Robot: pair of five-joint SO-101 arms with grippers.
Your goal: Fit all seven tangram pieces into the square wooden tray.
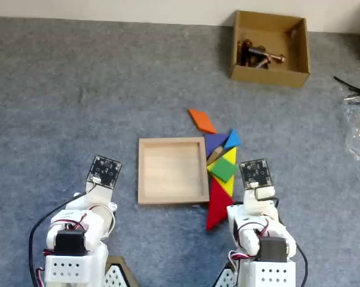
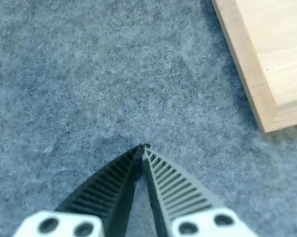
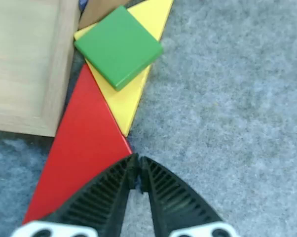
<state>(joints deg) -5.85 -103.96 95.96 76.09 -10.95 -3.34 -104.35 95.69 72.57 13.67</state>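
The left tool [image 2: 143, 147] and right tool [image 3: 138, 159] are clenched, empty. The green square [image 3: 118, 45] overlaps the yellow triangle [image 3: 124, 106]; grasping one may drag the other.

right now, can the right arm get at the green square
Probably yes: the green square lies on top of the yellow triangle with nothing over it, and the shut right hand sits close by.

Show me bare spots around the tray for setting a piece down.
Bare carpet lies left of the tray and beyond its far edge, up to the orange piece. Crowded: its right edge, from blue piece to red triangle.
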